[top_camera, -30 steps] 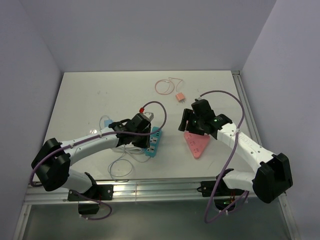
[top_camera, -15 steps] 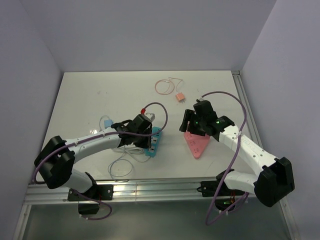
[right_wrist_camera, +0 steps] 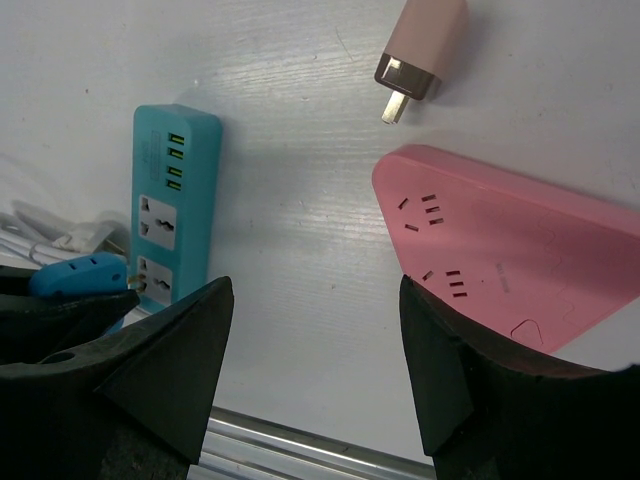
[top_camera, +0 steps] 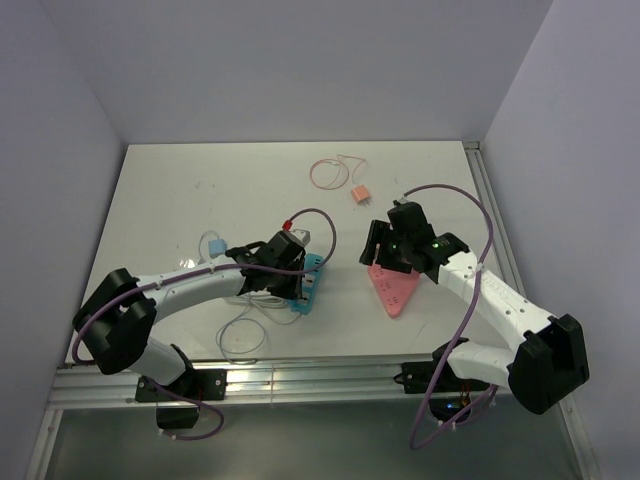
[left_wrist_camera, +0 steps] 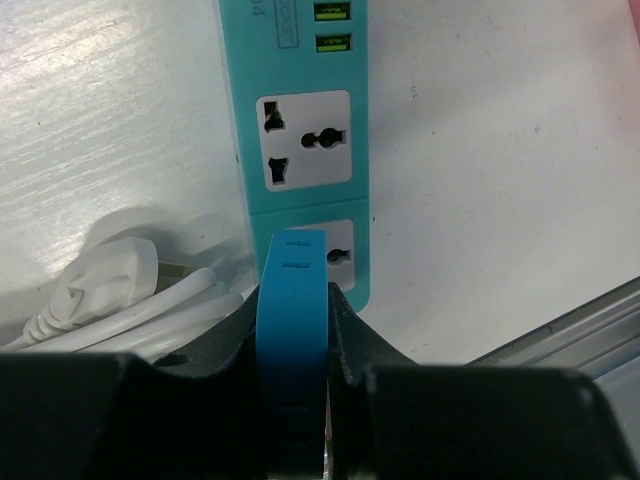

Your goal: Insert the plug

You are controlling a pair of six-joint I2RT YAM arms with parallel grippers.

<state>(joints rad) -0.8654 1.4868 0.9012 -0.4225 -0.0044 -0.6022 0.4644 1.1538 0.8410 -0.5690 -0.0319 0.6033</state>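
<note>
Blue plug [left_wrist_camera: 292,275] pinched between left gripper [left_wrist_camera: 293,335] fingers (over teal strip [left_wrist_camera: 300,110]).

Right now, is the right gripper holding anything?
No, the right gripper is open in the right wrist view, and only the table shows between its jaws.

The left gripper [top_camera: 287,270] sits low over the teal power strip [top_camera: 308,290], its jaws hidden beneath the wrist. The right gripper [top_camera: 380,254] hovers at the far corner of the pink triangular power strip [top_camera: 395,290]. Farther back, a small pink adapter [top_camera: 359,195] lies beside a thin looped wire [top_camera: 325,175].
</note>
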